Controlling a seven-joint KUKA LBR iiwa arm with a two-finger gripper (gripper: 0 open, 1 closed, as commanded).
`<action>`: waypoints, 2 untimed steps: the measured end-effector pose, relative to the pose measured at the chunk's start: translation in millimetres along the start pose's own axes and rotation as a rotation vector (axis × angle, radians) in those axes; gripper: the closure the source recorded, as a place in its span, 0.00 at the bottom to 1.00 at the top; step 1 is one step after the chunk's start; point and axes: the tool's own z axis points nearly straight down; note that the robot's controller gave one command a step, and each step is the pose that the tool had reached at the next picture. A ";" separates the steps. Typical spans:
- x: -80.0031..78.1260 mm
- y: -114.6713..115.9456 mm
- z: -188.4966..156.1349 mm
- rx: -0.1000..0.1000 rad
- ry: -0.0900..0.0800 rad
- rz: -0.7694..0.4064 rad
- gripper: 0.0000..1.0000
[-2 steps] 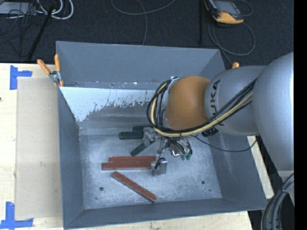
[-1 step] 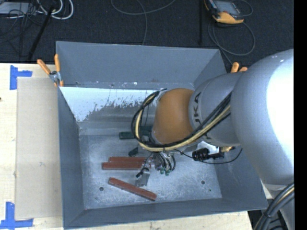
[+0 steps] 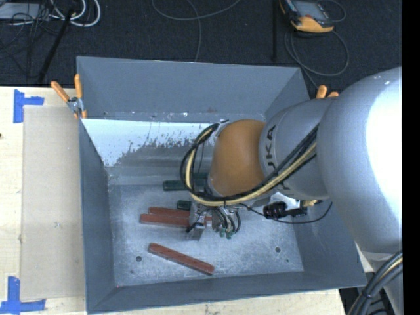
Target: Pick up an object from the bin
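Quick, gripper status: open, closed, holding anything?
Gripper: cannot be told; it is down at the right end of the reddish-brown bars mid-bin.

Glare on far wall of bin (image 3: 151,136) (overhead light, perhaps)

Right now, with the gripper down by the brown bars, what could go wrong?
The gripper sits at the right end of two brown bars lying close together, so a grasp there may tip one bar or drag both. The bars look flat against the floor of the bin, so the gripper may come up with nothing.
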 end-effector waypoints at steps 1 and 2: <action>2.2 -0.6 2.8 0.002 0.006 0.000 0.00; -59.9 -62.8 2.8 0.004 0.001 -0.132 0.00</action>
